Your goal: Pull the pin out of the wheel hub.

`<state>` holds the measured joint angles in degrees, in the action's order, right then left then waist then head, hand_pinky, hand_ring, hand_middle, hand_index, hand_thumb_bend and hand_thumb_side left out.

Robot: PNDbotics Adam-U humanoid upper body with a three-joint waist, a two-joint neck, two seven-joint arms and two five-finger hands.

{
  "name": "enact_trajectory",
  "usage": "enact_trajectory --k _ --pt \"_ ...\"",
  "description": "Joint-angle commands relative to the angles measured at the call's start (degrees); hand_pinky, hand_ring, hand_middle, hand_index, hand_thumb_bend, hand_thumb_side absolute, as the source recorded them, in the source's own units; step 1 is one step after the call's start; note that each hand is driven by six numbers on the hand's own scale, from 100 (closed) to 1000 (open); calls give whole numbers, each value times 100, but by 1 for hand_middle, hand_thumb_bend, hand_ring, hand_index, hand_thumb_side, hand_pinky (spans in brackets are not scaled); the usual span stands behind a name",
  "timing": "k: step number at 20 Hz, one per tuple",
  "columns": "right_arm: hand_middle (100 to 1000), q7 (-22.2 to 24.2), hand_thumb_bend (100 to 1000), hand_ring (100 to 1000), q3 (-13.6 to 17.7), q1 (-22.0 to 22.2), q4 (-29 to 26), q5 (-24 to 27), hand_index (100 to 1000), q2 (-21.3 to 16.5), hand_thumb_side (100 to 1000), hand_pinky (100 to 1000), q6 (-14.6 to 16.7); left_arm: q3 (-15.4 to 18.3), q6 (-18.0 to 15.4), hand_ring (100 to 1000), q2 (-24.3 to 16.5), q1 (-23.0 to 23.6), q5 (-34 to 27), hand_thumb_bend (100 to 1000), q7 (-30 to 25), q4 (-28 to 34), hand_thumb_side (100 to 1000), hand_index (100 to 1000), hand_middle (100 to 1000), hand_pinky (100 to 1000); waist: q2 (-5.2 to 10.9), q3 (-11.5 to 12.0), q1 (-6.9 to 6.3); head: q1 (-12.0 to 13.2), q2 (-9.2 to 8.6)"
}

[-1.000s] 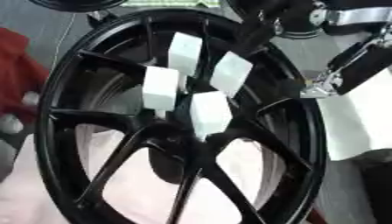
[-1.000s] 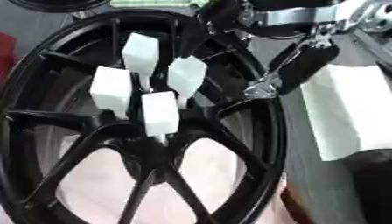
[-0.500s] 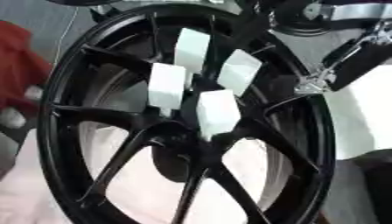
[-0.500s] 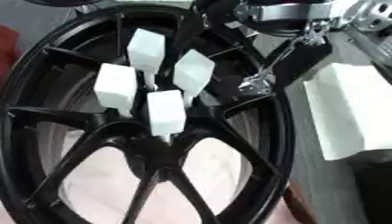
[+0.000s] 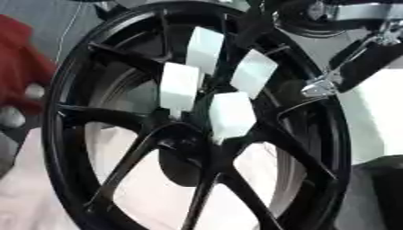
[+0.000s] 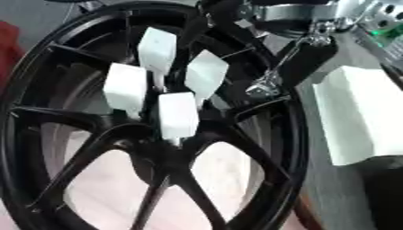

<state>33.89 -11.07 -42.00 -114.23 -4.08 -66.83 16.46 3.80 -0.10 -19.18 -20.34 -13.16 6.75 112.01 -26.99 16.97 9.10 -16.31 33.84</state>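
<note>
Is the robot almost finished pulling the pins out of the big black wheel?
Not yet. Four white pins sit in the middle of the wheel hub. The right hand is near the rim's upper right, touching no pin. Reaching, gripping and pulling are all left.

Little changed over the second. The whole picture drifted: the black wheel hub (image 5: 197,130) and its four white pins (image 6: 177,114) slid together slightly rightward and upward in both eye views, keeping their arrangement among themselves, which reads as the head moving and not the wheel. The right hand (image 6: 303,58), reaching in from the upper right, sat at about the same height in the view as a second ago, its silver tip (image 6: 264,85) just inside the rim, close beside the rightmost pin. No pin came out of the hub during that time.
</note>
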Motion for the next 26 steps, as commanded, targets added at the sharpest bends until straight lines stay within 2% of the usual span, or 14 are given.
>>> enact_trajectory --k 1,16,26 --pt "797 28 385 899 34 -15 -36 -89 869 -107 100 880 -43 25 5 772 -105 -48 -26 138 6 105 867 878 662 804 86 9 -29 -22 -44" --pt "770 132 335 893 13 150 -36 -305 853 -59 100 877 -152 29 9 773 -113 -35 -15 141 20 109 878 878 660 805 -22 92 58 -39 -48" --pt "749 50 300 884 66 245 -36 -451 847 -57 100 871 -361 24 12 774 -121 -23 -10 142 12 106 883 877 660 805 -59 100 92 -42 -93"
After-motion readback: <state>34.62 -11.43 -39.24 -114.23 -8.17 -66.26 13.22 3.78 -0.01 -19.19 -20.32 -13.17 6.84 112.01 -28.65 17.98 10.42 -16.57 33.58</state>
